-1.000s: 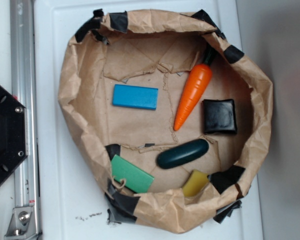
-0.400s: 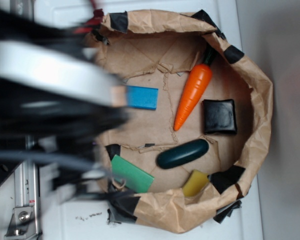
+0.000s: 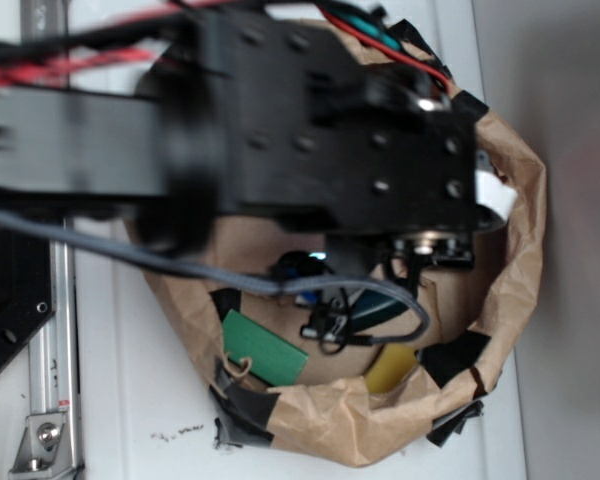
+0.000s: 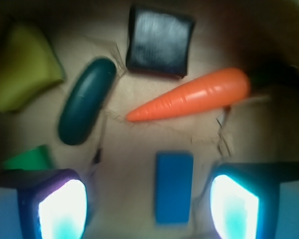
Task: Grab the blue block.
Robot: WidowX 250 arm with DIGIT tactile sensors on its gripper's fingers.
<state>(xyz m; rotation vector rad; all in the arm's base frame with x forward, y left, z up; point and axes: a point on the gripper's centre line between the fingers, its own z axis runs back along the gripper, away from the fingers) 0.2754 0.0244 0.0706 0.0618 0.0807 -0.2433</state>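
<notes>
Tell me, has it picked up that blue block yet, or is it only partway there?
Partway. Done: the arm is over the paper bag, and the wrist view shows the gripper lined up with the blue block lying between its open jaws, nearer the right-hand one in that view. In hand: the approach; the block lies flat on the paper, untouched. Left: lowering fully, closing on it, and lifting.
</notes>
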